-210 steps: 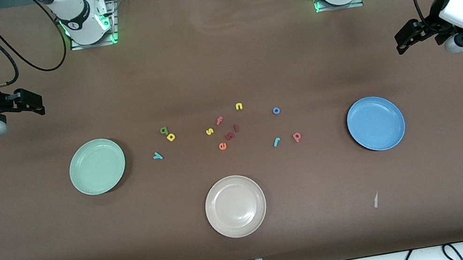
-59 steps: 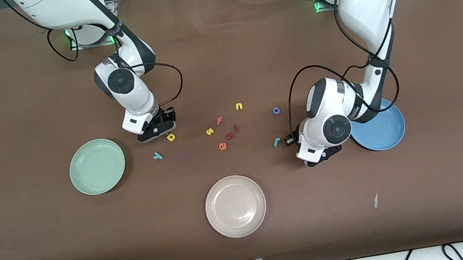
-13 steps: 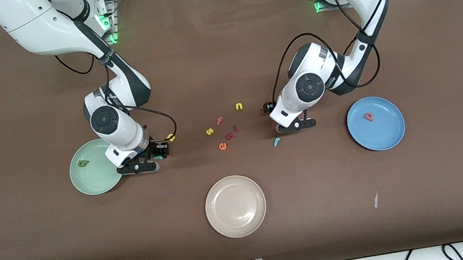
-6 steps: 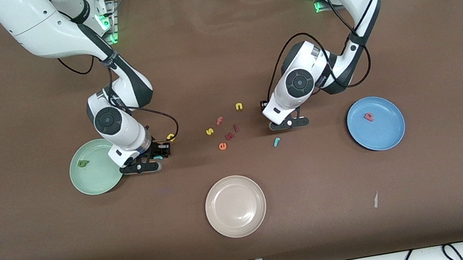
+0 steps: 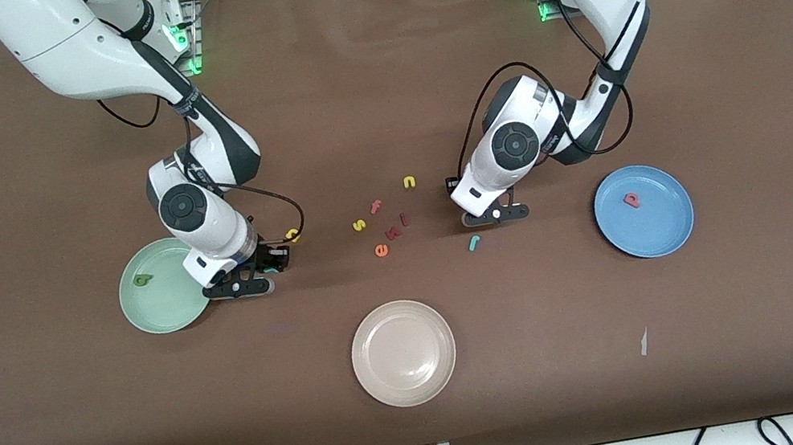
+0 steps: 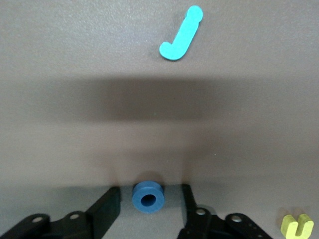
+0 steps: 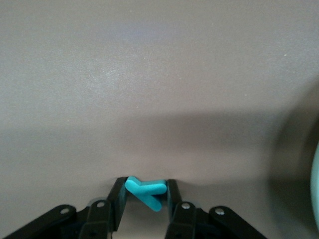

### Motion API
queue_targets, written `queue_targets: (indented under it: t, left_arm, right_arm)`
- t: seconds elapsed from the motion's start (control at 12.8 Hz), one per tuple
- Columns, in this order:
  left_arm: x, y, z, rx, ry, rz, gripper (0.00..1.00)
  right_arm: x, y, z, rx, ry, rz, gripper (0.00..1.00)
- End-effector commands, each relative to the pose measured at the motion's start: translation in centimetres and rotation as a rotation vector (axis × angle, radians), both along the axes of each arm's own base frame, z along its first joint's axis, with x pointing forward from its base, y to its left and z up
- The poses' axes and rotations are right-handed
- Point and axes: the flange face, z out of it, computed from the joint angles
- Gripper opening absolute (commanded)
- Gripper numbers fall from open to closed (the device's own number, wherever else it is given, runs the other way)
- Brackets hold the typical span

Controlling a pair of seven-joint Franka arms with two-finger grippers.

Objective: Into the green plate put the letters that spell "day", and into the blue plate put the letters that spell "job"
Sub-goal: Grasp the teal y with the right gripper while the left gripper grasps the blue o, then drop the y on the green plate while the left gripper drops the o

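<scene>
Both arms are working at table level. The right gripper [image 7: 144,199] is pinching the teal y [image 7: 145,192] beside the green plate [image 5: 159,309]; it wants a firm squeeze before lifting. The left gripper [image 6: 149,209] is bracketing the blue o [image 6: 148,196], fingers not yet touching it, and should close evenly.

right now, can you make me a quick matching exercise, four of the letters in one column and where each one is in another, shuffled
Things:
1. olive green letter
2. pink letter
3. blue ring "o"
4. teal "y"

Places:
A. between the left gripper's fingers, which stand apart from it
B. in the green plate
C. between the right gripper's fingers, which touch it
D. in the blue plate

Pairs: 1-B, 2-D, 3-A, 4-C
</scene>
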Motion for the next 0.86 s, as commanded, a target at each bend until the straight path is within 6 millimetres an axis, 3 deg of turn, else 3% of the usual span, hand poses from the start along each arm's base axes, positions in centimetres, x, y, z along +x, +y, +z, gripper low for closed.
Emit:
queue_targets:
  t: [0.0, 0.08, 0.31, 0.55, 0.7, 0.78]
  left_arm:
    - [0.0, 0.1, -0.6, 0.016, -0.017, -0.002, 0.07]
    - [0.1, 0.2, -0.4, 0.019, -0.016, -0.002, 0.0]
    - [0.6, 1.0, 1.0, 0.047, -0.004, 0.0, 0.0]
    - [3.1, 2.8, 5.3, 0.185, -0.034, -0.087, 0.0]
    - [4.3, 4.0, 7.2, 0.289, -0.022, -0.128, 0.0]
    - [5.3, 5.8, 8.0, 0.332, -0.027, -0.153, 0.0]
  right_arm:
    - [0.3, -0.2, -0.9, -0.003, -0.002, -0.004, 0.35]
    - [0.3, -0.2, -0.9, -0.003, -0.002, -0.004, 0.34]
    - [1.0, -1.2, 1.2, -0.018, -0.018, 0.031, 0.34]
    - [1.8, -3.9, 4.7, -0.052, 0.007, 0.104, 0.34]
    - [2.6, -8.0, 7.6, -0.073, 0.042, 0.177, 0.34]
    - [2.8, -10.8, 8.9, -0.077, 0.065, 0.217, 0.34]
